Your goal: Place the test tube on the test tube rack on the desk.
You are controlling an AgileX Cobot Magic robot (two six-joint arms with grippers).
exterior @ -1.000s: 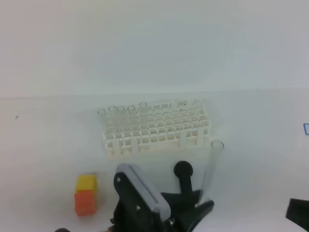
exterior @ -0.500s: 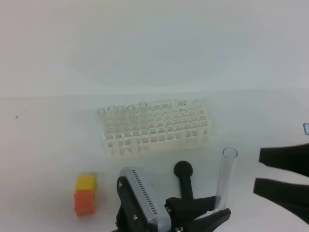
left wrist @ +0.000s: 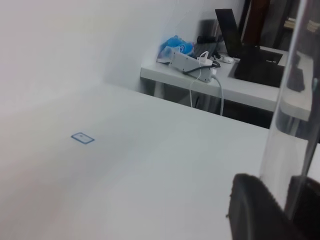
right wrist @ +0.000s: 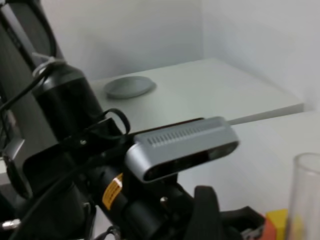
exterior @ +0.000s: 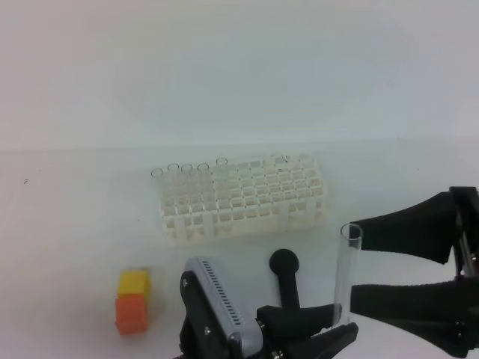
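The left gripper (exterior: 329,329) is at the bottom middle of the high view, and its two black fingers (exterior: 299,318) are pinched on the lower end of the test tube (exterior: 346,273). The tube stands almost upright, with the open mouth at the top, and it is lifted above the desk (exterior: 75,224). In the left wrist view the same tube (left wrist: 290,115) rises as a clear column between the dark finger pads (left wrist: 252,207), which press it from both sides.

The right gripper (exterior: 374,262) comes in from the right edge of the high view. Its two long black fingers (exterior: 408,228) are spread wide apart, one above the other in the picture, and their tips are just beside the tube, one near its upper part and one near its base. I cannot tell if they touch the glass. In the right wrist view only the tube's upper part shows at the right edge.

The test tube rack (exterior: 243,198) stands on the desk behind the grippers, well apart from the held tube. Some clear tubes (exterior: 179,176) are already standing in its left holes. A black tool (exterior: 286,273) with a round head lies between the rack and the left gripper. An orange and yellow block (exterior: 132,301) sits at the left.
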